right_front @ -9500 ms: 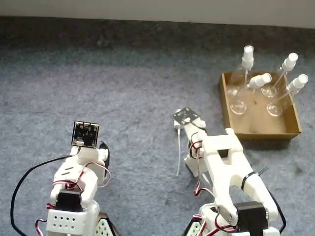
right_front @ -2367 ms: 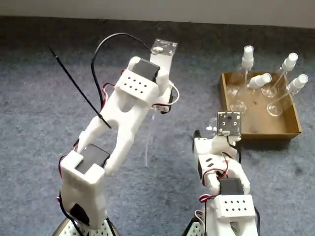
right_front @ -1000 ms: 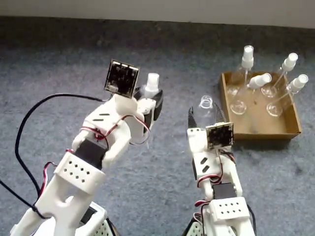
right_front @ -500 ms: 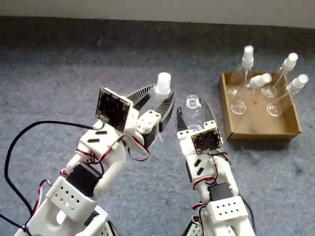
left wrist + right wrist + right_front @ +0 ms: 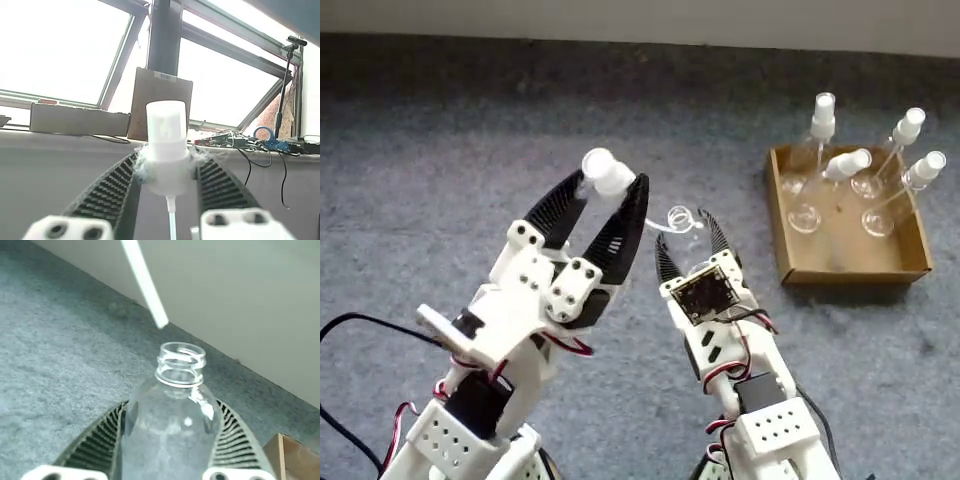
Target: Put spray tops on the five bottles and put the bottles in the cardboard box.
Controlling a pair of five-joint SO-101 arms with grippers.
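Observation:
My left gripper [image 5: 610,190] is shut on a white spray top [image 5: 607,172], raised above the carpet; the left wrist view has the spray top [image 5: 165,146] pinched between the black fingers with its thin tube hanging down below it. My right gripper [image 5: 682,232] is shut on a clear open-necked bottle [image 5: 681,219], held just right of the spray top. In the right wrist view the bottle [image 5: 171,420] sits between the fingers, and the white dip tube's tip [image 5: 145,282] hangs just above and beside its neck. The cardboard box [image 5: 840,266] at the right holds several capped bottles [image 5: 847,163].
Grey carpet covers the table. A pale wall edge runs along the far side. The box stands to the right of both grippers, with open carpet to the left and in front.
The left gripper has tilted its spray top over and drawn back leftward, lifting higher. The right gripper with the bottle has shifted left toward it, and the tube tip now hangs by the neck.

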